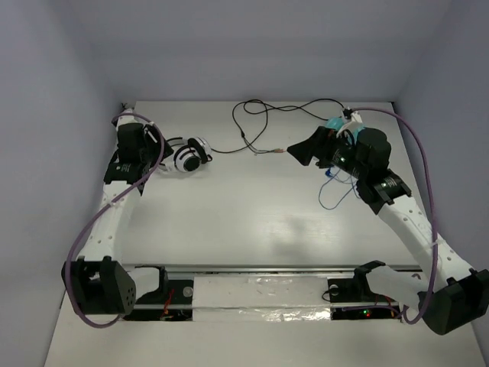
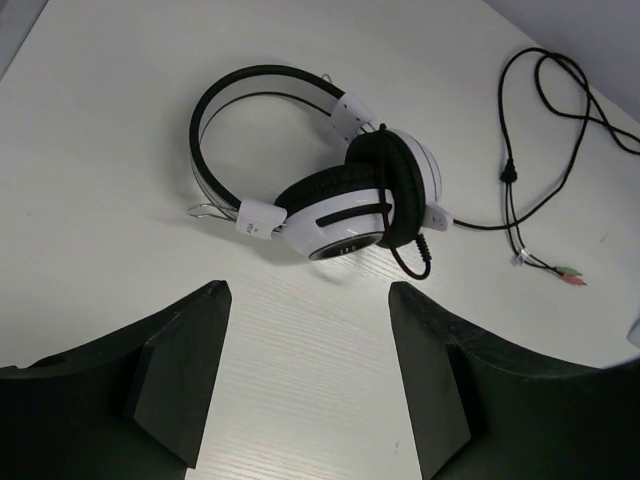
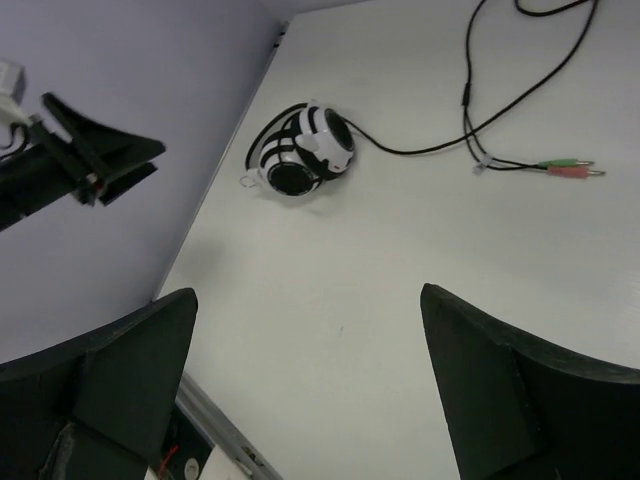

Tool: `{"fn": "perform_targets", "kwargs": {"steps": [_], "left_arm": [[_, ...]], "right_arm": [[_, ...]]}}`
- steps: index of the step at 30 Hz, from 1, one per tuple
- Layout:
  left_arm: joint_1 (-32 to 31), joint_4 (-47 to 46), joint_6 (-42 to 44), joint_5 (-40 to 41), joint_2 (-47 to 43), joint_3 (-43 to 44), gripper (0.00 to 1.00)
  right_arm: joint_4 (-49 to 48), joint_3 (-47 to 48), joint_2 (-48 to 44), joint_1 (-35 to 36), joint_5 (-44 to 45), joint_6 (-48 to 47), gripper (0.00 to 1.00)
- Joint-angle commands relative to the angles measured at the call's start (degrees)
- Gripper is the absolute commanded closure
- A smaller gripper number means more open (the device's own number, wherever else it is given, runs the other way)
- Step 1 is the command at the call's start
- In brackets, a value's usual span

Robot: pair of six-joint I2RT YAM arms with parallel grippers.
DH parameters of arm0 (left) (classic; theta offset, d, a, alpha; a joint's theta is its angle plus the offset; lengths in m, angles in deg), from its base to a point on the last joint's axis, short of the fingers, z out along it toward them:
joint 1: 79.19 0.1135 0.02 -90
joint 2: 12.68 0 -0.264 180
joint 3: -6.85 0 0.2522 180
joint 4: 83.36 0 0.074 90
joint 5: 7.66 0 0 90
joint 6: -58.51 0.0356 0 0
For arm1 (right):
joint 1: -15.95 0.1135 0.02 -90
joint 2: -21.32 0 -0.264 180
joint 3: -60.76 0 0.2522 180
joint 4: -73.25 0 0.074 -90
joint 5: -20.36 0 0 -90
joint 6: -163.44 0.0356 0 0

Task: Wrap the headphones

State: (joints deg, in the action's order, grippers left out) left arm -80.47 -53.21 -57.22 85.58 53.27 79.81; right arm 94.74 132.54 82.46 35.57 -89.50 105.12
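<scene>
Two arms rise from the near edge of the white surface [image 1: 252, 222] and both reach toward its far half. Left gripper [image 2: 307, 290] has its jaws spread wide with nothing between them, hovering just short of the headphones [image 2: 350, 205] without touching them. Right gripper [image 3: 310, 295] sits far right, jaws also wide apart and empty, well apart from the headphones. The headphones lie far left on the surface, white cups with black pads close together, thin black headband [image 2: 250, 80] arching off to the left. The black cable [image 1: 252, 122] leaves one cup, runs right and loops loosely near the far edge, unwrapped. Green and pink plugs [image 3: 565, 168] lie mid-surface between the two grippers. A teal item [image 1: 335, 124] sits behind the right arm, mostly hidden, with a thin blue cord [image 1: 332, 195] trailing beneath it.
</scene>
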Motion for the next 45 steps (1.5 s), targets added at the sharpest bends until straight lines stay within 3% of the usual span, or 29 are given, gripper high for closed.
{"fn": "perform_targets", "kwargs": {"steps": [1, 5, 8, 9, 10, 11, 12, 14, 16, 18, 20, 21, 22, 27, 30, 38, 45], "left_arm": [[1.18, -1.44, 2.09, 1.05, 4.78, 4.42, 0.37], [4.17, 0.23, 3.67, 0.71, 10.22, 8.2, 0.36], [7.86, 1.72, 5.08, 0.19, 13.66, 10.66, 0.41], [8.57, 1.81, 5.17, -0.25, 14.2, 11.02, 0.45], [9.1, 1.9, 5.43, -0.17, 14.72, 11.29, 0.51], [9.1, 2.16, 5.61, 0.0, 15.77, 11.98, 0.56], [9.62, 2.42, 5.78, 0.09, 16.31, 12.25, 0.67], [9.63, 2.43, 6.4, 0.97, 17.8, 12.78, 0.83], [9.63, 2.16, 7.01, 2.02, 18.68, 13.22, 1.0], [9.63, -0.37, 7.8, 1.85, 18.6, 12.52, 1.0], [9.63, -3.98, 8.51, 0.89, 17.72, 11.12, 1.0], [9.63, -5.21, 8.95, 0.71, 17.63, 10.68, 0.84], [9.63, -6.09, 10.08, 0.8, 17.8, 10.41, 0.75], [9.63, -5.57, 12.55, -0.6, 24.74, 13.39, 0.5], [9.63, -3.2, 13.61, -2.98, 30.8, 17.34, 0.47], [9.63, -3.64, 17.91, -9.22, 45.2, 25.42, 0.42], [9.63, -4.6, 18.88, -9.57, 52.61, 29.13, 0.42]], "right_arm": [[-6.22, -2.29, -0.76, 2.35, -4.38, 0.21, 0.0], [-9.48, -3.97, -2.43, 3.75, -7.3, -0.3, 0.0], [-9.66, -4.23, -3.31, 6.48, -3.8, -0.91, 0.0], [-7.48, -3.97, -3.4, 7.79, 4.05, -1.88, 0.0], [-3.55, -1.97, -3.4, 13.37, 12.65, -5.28, 0.0], [-0.9, -0.99, -2.79, 17.26, 24.66, -7.32, 0.0], [3.39, 0.07, -1.83, 20.08, 43.22, -8.21, 0.0], [6.15, 2.18, 0.89, 22.39, 51.03, -5.85, 0.0], [2.57, 0.26, 0.56, 22.92, 54.82, -0.7, 0.0], [4.73, -1.85, 0.55, 22.31, 58.52, 9.66, 0.0], [6.15, -1.07, 0.91, 22.31, 56.87, 10.42, 0.0], [4.86, -1.59, 0.04, 22.31, 54.86, 9.46, 0.0], [3.36, -2.46, -1.02, 22.31, 54.66, 7.54, 0.0], [-3.22, -6.07, -7.61, 22.31, 45.48, 4.18, 0.0], [-7.1, -9.15, -9.55, 22.31, 40.61, 1.72, 0.0], [-9.66, -10.91, -10.52, 22.31, 40.08, 0.84, 0.0], [-15.46, -12.84, -12.54, 22.31, 37.79, 0.31, 0.0]]}}
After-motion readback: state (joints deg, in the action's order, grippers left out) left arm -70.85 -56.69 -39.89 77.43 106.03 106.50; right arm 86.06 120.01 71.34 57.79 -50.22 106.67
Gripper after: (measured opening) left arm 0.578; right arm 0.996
